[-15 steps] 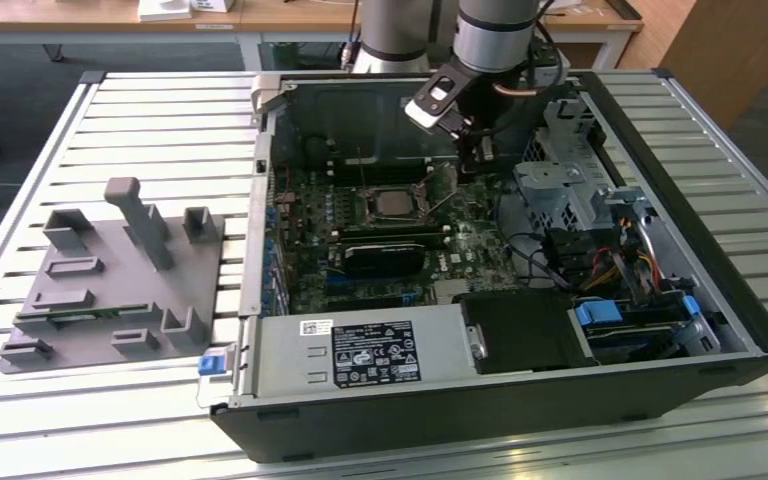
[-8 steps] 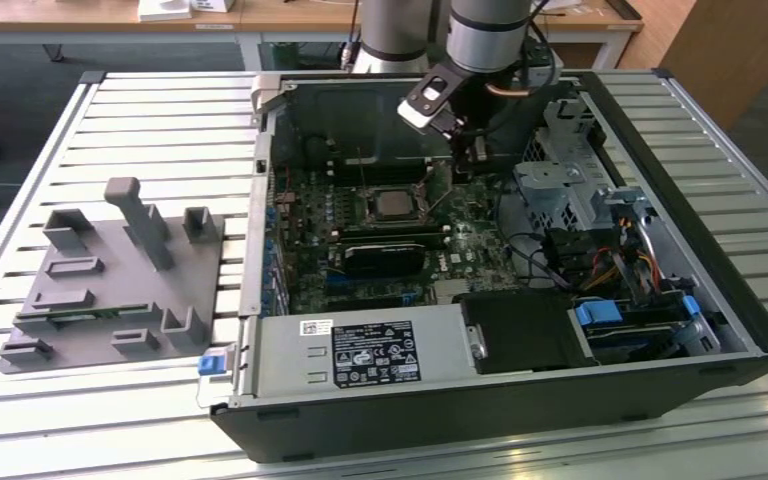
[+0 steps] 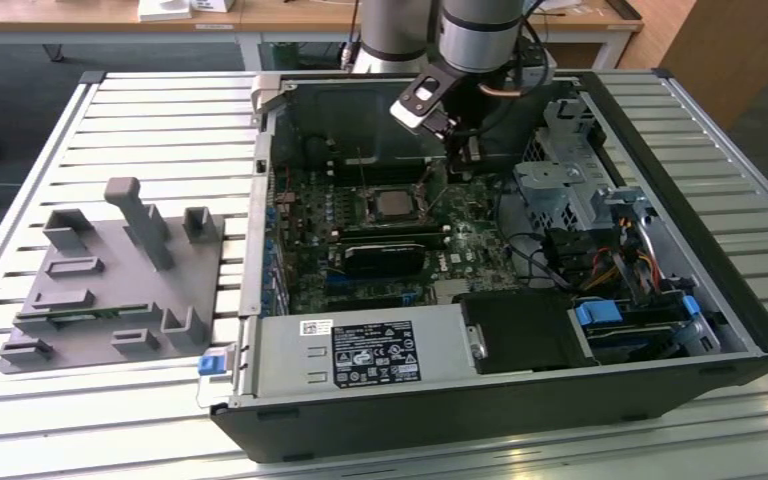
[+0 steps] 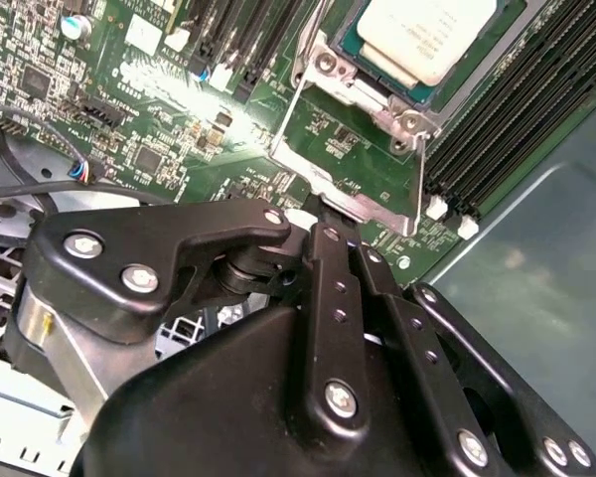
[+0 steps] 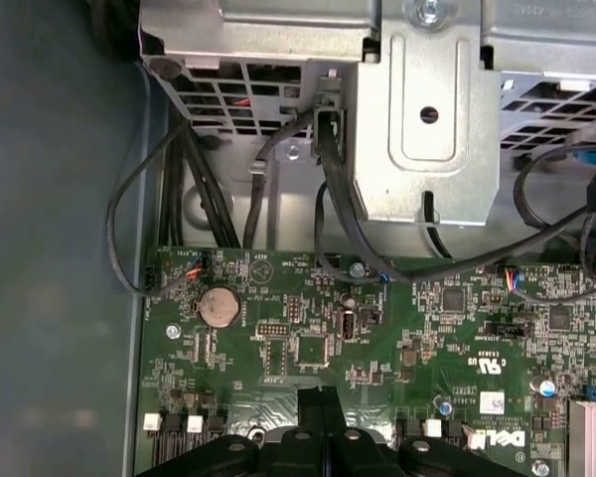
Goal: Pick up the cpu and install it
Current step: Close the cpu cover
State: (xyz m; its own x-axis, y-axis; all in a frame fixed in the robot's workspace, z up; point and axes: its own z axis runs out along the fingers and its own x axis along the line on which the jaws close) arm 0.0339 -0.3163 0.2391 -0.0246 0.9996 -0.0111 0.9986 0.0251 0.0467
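The cpu (image 4: 427,35) lies flat in its socket near the middle of the motherboard (image 3: 471,225), silver top up; the hinged metal load plate (image 4: 343,184) stands swung open beside it, toward the gripper; black memory slots (image 4: 497,109) run along the socket's other side. The gripper (image 3: 464,163) hangs inside the open computer case (image 3: 704,300), near the case's back wall and just beyond the socket; its black fingers (image 5: 308,407) are pressed together with nothing visible between them, their tips at the load plate's free edge. A grey fixture tray (image 3: 91,300) rests on the slatted table (image 3: 157,120), apart from the case.
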